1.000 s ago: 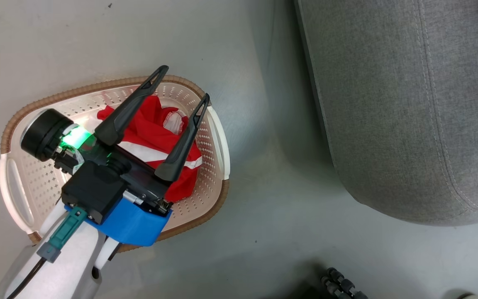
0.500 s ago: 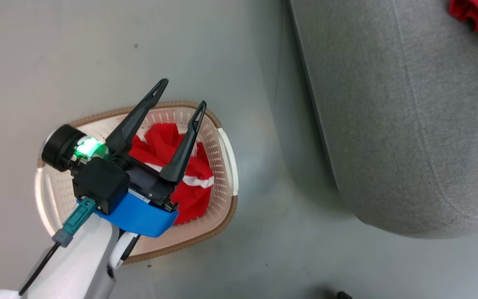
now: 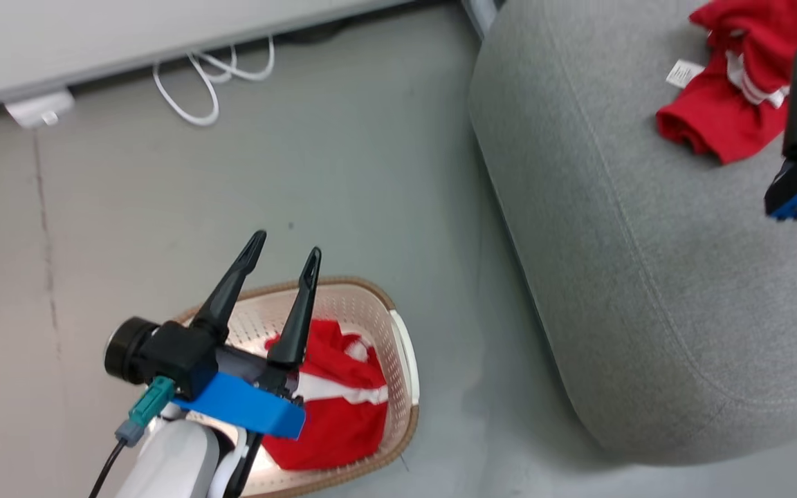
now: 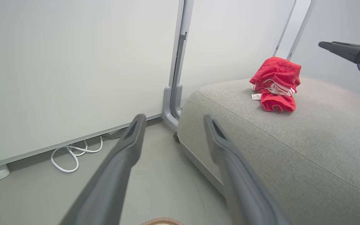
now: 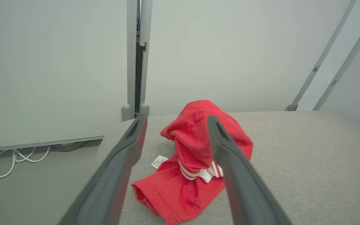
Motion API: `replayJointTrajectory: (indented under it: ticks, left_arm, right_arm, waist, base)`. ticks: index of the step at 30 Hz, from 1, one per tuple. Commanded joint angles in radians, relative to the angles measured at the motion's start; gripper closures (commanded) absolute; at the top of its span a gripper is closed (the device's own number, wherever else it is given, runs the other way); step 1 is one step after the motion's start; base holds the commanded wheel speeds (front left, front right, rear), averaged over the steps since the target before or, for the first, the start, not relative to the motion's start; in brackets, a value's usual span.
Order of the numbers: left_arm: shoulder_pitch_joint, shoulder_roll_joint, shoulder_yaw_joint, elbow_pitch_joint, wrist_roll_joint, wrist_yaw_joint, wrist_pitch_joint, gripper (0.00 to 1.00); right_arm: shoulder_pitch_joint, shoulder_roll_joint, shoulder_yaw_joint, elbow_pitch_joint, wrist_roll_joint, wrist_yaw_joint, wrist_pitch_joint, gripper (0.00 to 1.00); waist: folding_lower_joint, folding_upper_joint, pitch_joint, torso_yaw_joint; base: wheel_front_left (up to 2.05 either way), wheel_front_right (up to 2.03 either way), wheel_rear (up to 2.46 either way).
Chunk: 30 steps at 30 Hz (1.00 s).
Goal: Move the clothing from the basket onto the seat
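Head view has swung since a second ago, so the shifted framing is my camera moving, not the things. What has really changed is at the right gripper (image 5: 177, 121). Its fingers are now spread wide, and the first garment (image 3: 720, 114) lies crumpled on the seat (image 3: 647, 277) just beyond them, pinched by nothing. I take that as the release done, so half the job is over. The second garment (image 3: 333, 422) is still in the basket (image 3: 407, 387), bunched toward the side nearest the seat. My left gripper (image 3: 286, 243) hangs over it, fingers spread and empty, pointing toward the wall rather than down into the basket.

Room is good. The first garment sits well in from the seat's rounded front edge, with plenty of bare grey cushion beside it for the next drop. A strip of bare floor (image 3: 454, 290) separates basket and seat. White cables (image 3: 198, 90) lie at the wall's foot, well apart from both. I judge the basket's brown rim the one thing to clear on the lift.
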Motion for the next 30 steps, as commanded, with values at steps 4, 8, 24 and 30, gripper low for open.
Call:
replayJointTrajectory:
  ticks: [4,8,24,30]
  left_arm:
    - [0.069,-0.032,0.05,0.024,0.012,-0.001,-0.004,0.0]
    - [0.117,-0.053,0.09,0.036,0.022,-0.005,-0.004,0.0]
    - [0.259,-0.088,0.248,0.069,0.051,-0.009,-0.004,0.0]
    - [0.276,-0.098,0.294,0.087,0.062,-0.008,-0.004,0.0]
  right_arm:
    - [0.122,0.026,0.048,-0.086,0.029,0.0,-0.004,0.0]
    - [0.249,0.045,0.081,-0.192,0.065,0.0,0.023,0.0]
    - [0.679,0.168,0.082,-0.578,0.037,0.0,0.105,0.0]
    - [0.739,0.208,0.098,-0.614,0.015,0.0,0.109,0.0]
  waist:
    - [0.0003,0.0,-0.168,0.045]
    - [0.0003,0.0,-0.223,0.074]
    - [0.0003,0.0,-0.357,0.184]
    - [0.0003,0.0,-0.372,0.214]
  base:
    - [0.0,0.0,0.0]
    - [0.0,0.0,0.0]
    - [0.0,0.0,0.0]
    - [0.0,0.0,0.0]
